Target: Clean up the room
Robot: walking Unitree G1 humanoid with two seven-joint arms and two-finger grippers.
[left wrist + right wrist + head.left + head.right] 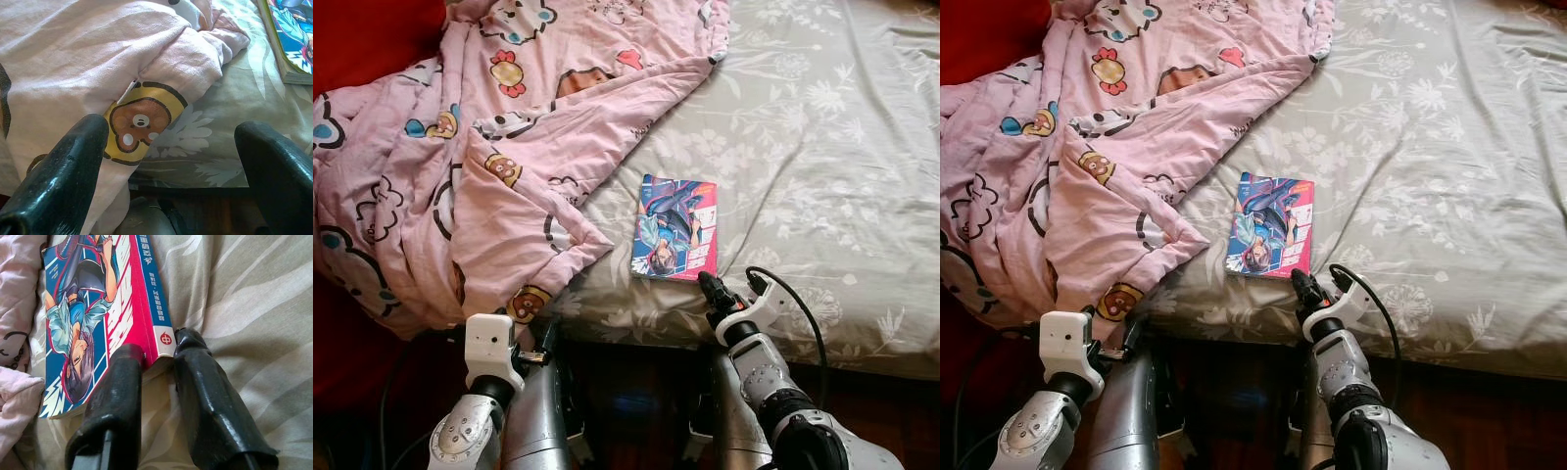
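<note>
A manga book point(675, 228) with a blue and red cover lies flat on the grey floral bed sheet point(822, 147), near the bed's front edge. My right gripper point(708, 284) reaches over that edge to the book's near right corner. In the right wrist view the book point(98, 308) has this corner between the two open fingers of the right gripper point(156, 345), one finger over the cover, the other beside the spine. My left gripper point(171, 137) is open, its fingers wide apart before the hanging corner of a pink cartoon blanket point(460, 147).
The crumpled pink blanket covers the bed's left half and droops over the front edge. A red cushion or seat point(362, 39) sits at the far left. Dark wooden floor point(636, 392) lies below the bed edge. The sheet to the right of the book is bare.
</note>
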